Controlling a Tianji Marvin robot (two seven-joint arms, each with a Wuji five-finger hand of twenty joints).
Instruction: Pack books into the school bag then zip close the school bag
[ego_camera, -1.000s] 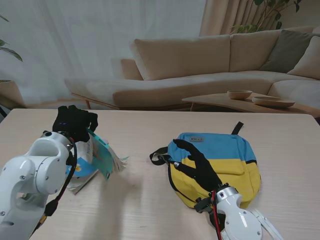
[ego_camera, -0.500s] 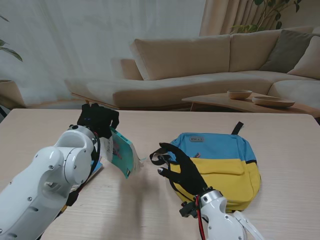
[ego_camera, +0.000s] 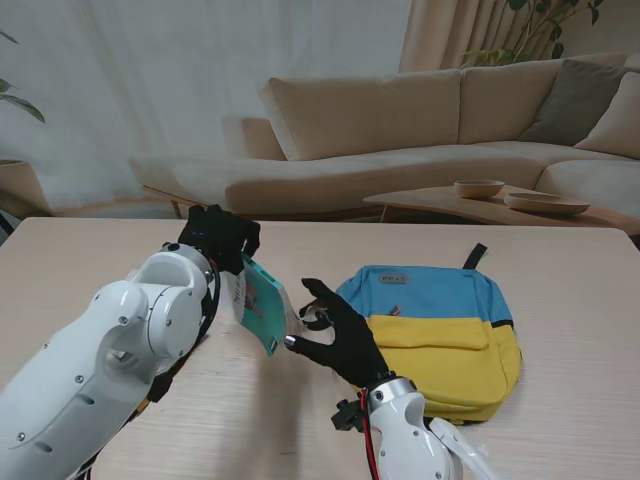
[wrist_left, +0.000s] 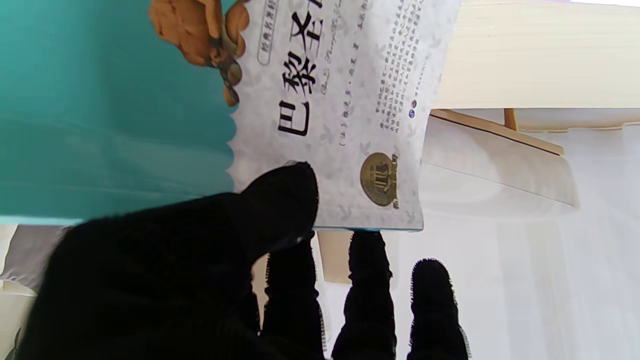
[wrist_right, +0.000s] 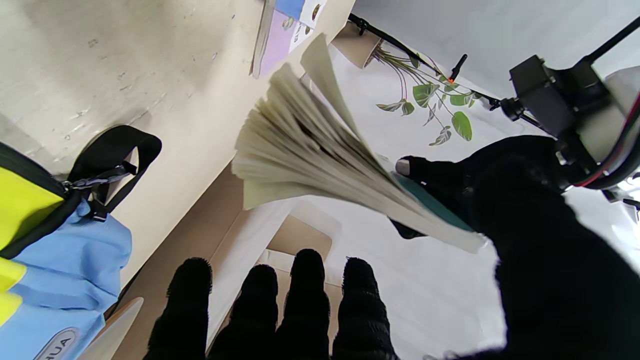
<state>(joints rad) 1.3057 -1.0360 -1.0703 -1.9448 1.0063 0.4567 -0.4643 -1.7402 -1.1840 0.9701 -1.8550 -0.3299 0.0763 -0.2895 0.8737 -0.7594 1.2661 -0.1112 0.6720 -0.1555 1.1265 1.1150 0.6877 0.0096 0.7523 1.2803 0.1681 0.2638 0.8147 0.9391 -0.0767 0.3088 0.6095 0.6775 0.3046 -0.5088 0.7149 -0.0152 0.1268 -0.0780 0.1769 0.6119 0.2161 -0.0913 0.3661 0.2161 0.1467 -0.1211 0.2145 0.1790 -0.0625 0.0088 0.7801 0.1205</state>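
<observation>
Since a second ago the book (ego_camera: 260, 305) has gone from the left side of the stand's view to the middle, and now it hangs in the air just left of the school bag (ego_camera: 435, 335). The left hand (ego_camera: 220, 238) is closed on it, thumb flat on the cover and fingers behind. The right hand (ego_camera: 335, 340) has come off the bag and is held up near the book's lower corner, fingers spread, holding nothing. I think the book is a soft paperback, light and bendy. In the right wrist view its pages (wrist_right: 310, 160) fan out loose, so it is better to pinch it near the spine, or hold both covers shut, so it does not flop open. The bag lies flat on the tabletop (ego_camera: 300, 420) in the middle right of the stand's view. It looks soft and floppy. I cannot see its zip or whether it is open. More paper (wrist_right: 285, 35) lies on the tabletop at the top of the right wrist view, but it is cut off and hard to make out.
</observation>
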